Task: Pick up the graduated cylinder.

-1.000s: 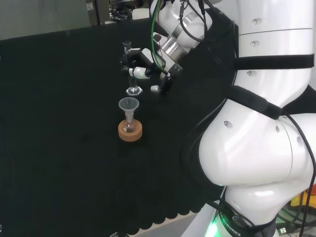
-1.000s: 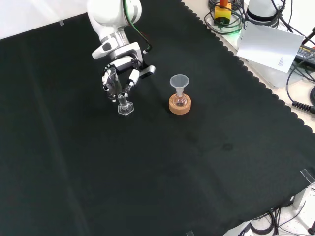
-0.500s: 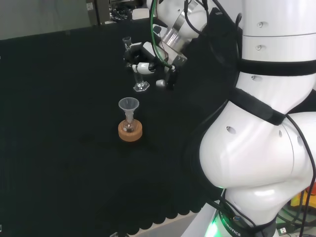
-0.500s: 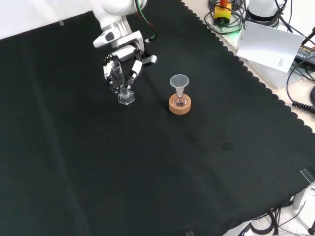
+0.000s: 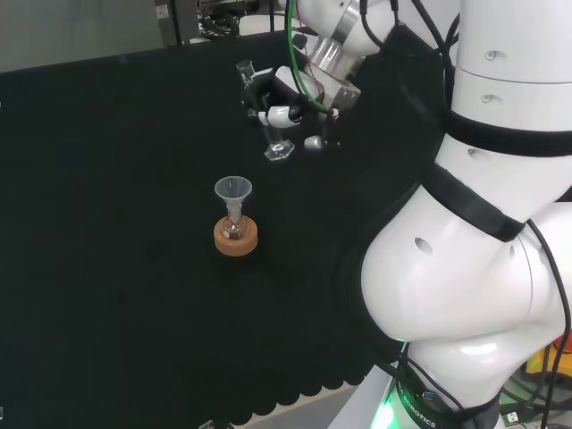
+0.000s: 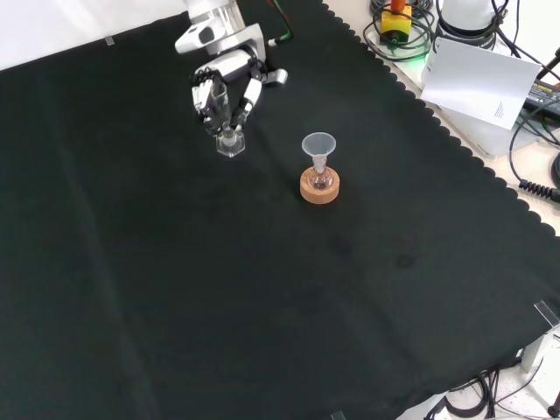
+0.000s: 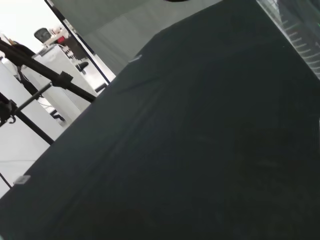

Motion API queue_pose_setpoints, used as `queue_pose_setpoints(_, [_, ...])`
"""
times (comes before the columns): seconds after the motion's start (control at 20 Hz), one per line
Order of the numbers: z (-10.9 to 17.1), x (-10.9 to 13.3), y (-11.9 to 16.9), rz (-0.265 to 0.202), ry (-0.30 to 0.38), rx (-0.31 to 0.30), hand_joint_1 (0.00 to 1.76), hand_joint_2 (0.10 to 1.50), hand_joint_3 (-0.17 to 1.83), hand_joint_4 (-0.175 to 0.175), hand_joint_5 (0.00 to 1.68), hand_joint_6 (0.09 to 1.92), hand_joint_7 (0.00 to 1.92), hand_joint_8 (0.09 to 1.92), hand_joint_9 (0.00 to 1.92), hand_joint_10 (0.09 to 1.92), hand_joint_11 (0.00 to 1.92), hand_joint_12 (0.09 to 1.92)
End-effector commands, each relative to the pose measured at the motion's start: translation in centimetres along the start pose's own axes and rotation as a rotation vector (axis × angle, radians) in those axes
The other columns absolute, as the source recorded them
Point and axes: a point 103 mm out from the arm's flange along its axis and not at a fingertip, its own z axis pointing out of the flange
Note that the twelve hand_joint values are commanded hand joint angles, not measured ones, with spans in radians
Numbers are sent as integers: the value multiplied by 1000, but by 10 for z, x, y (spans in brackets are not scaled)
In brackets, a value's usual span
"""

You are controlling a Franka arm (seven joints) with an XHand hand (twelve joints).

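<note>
The graduated cylinder (image 5: 268, 121) is clear glass with a hexagonal foot. It hangs tilted above the black cloth, foot lowest, in the head view's upper middle. The black and white hand (image 5: 281, 96) has its fingers curled round the tube. From the front, the hand (image 6: 229, 86) sits at the top of the cloth with the cylinder (image 6: 228, 133) reaching down below it. In the wrist view a ribbed clear edge of the cylinder (image 7: 300, 30) shows close up at one corner.
A small flask with a clear funnel (image 5: 233, 192) in its neck stands on a cork ring (image 5: 236, 238), nearer the camera than the hand in the head view. From the front, the cork ring (image 6: 319, 186) lies right of the cylinder. The arm's white links (image 5: 483, 250) stand at the head view's right.
The hand has lifted the cylinder off the cloth and carried it to the right in the head view, upward in the front view. The flask on its cork ring has stayed put.
</note>
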Motion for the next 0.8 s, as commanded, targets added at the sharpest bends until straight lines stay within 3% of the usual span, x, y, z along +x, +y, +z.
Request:
queue_pose_setpoints(0.05, [-31, -7, -52, 35, -80, 43, 1258, 1122, -2, -175, 955, 1038, 987, 1024, 1386, 161, 1204, 807])
queue_pose_setpoints(0.8, [-48, 20, -122, 39, -196, 235, 1259, 1119, -2, -175, 961, 1030, 992, 1016, 1392, 149, 1205, 804])
